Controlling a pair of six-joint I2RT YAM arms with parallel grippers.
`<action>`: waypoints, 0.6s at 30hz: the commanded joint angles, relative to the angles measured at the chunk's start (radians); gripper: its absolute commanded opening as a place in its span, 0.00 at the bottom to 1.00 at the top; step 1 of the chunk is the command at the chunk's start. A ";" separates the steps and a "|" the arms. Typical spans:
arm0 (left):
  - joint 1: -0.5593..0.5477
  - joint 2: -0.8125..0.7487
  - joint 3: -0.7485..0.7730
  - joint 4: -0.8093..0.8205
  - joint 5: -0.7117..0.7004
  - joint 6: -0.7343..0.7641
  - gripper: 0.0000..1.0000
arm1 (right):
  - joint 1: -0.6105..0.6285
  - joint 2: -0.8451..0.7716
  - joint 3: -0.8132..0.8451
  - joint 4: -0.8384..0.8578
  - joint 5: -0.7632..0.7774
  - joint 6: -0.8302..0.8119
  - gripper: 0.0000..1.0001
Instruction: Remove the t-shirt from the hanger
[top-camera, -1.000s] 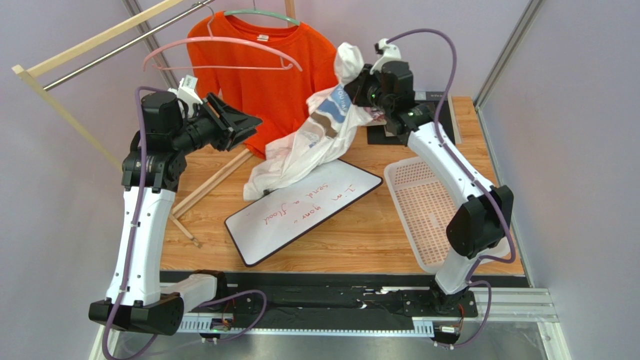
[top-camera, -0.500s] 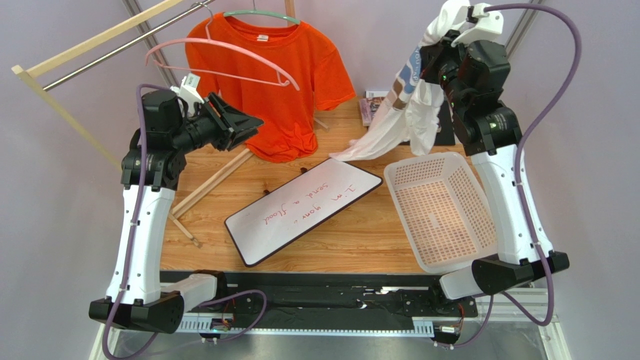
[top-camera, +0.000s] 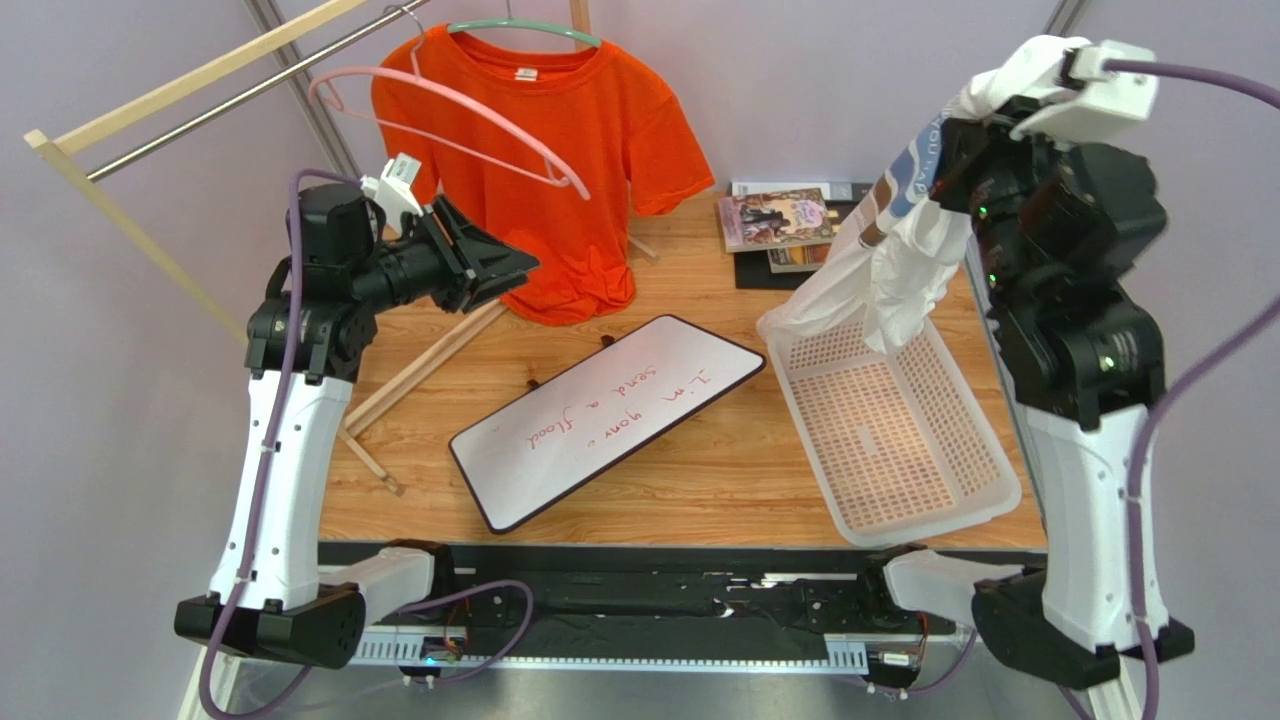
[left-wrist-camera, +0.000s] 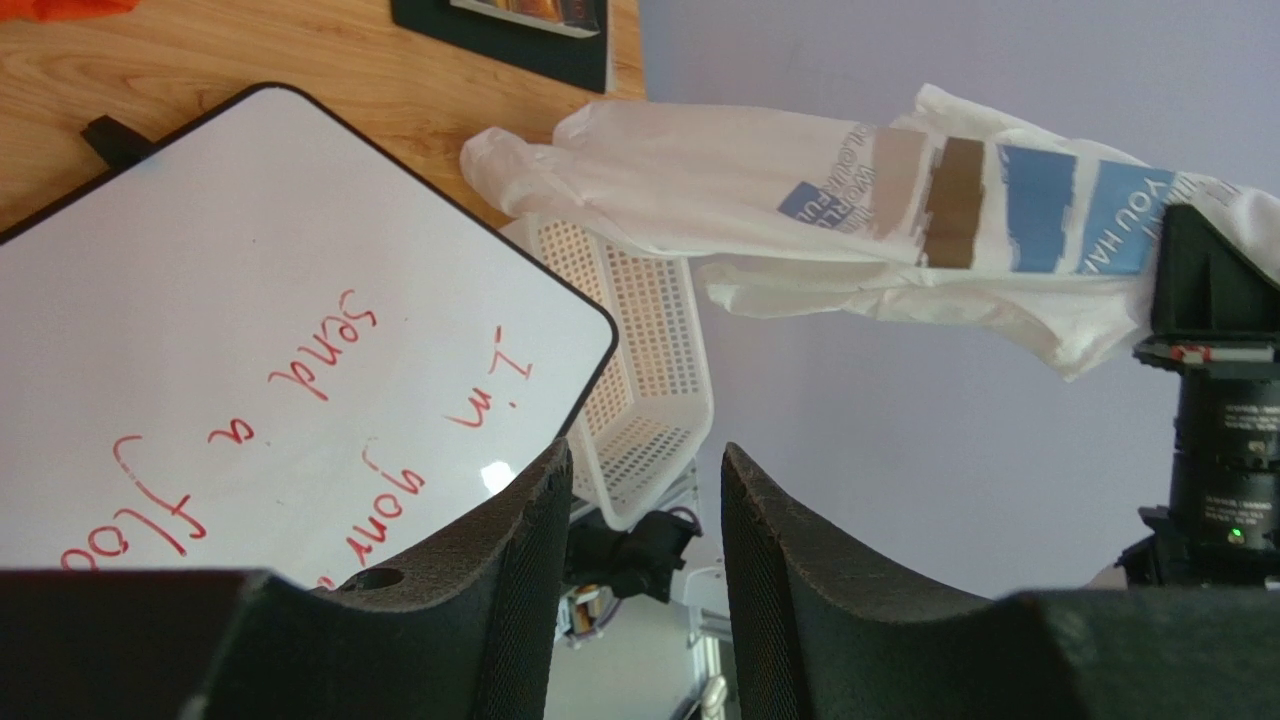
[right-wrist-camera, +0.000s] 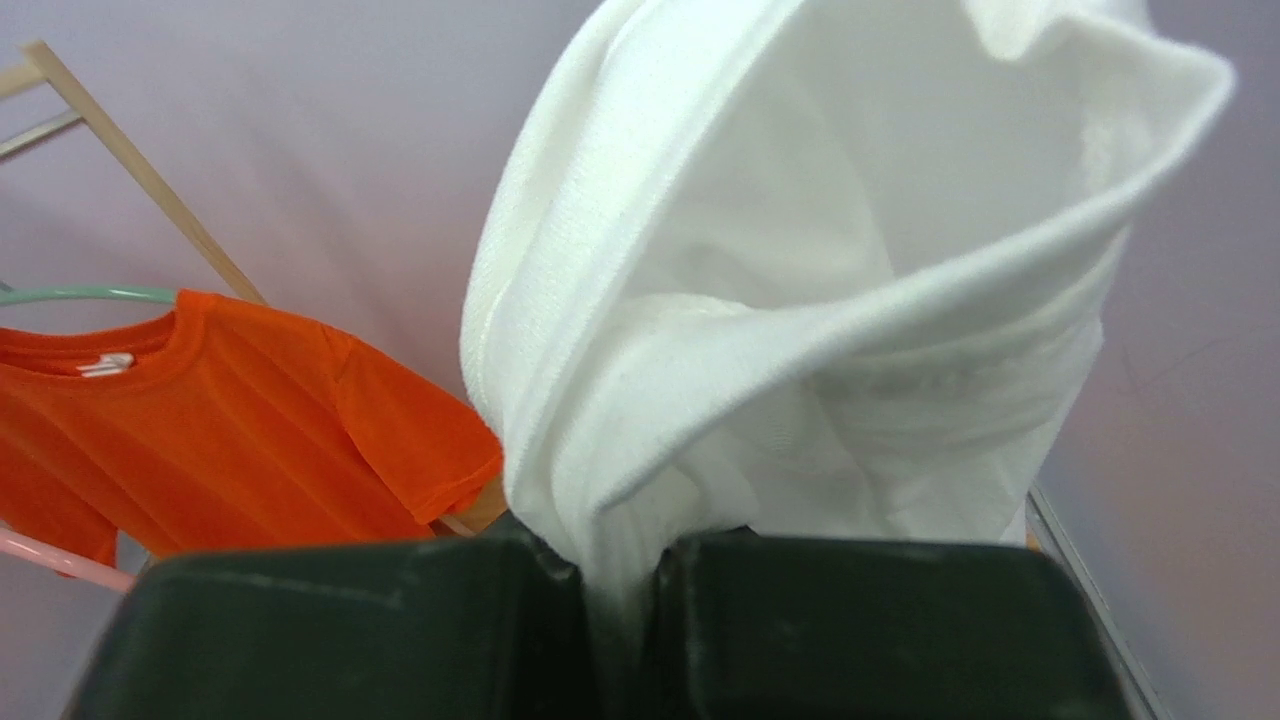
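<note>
The right gripper (top-camera: 959, 147) is raised high at the right side and its jaws are clamped tight on a bunched fold of the white t-shirt (top-camera: 890, 255). In the right wrist view the cloth wells up from between the two fingers (right-wrist-camera: 376, 630). The white t-shirt, printed with blue and brown blocks, hangs in the air from that grip. Its lower end trails over the far left corner of the white mesh basket (top-camera: 902, 443); whether it touches the rim cannot be told. The pink hanger (top-camera: 451, 108) hangs bare and tilted from the rack (top-camera: 181, 83) at the far left, in front of an orange t-shirt (top-camera: 579, 143) that sits on a green hanger (top-camera: 519, 27). The left gripper (top-camera: 504, 270) hovers just below the pink hanger, apart from it. Its jaws stand partly apart with nothing between them, as the left wrist view shows. A whiteboard (top-camera: 601, 413) with red handwriting lies flat on the table (top-camera: 721, 473), between the two arms and beside the basket. A few books (top-camera: 774, 218) lie at the far edge of the table.
</note>
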 joint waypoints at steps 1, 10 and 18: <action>-0.006 -0.016 0.008 -0.032 0.032 0.053 0.47 | 0.003 -0.139 -0.015 0.057 0.015 -0.035 0.00; -0.006 -0.026 -0.003 -0.060 0.041 0.069 0.47 | 0.003 -0.262 -0.114 0.016 0.171 -0.131 0.00; -0.006 -0.022 0.026 -0.066 0.038 0.065 0.47 | 0.003 -0.222 -0.035 0.019 0.286 -0.196 0.00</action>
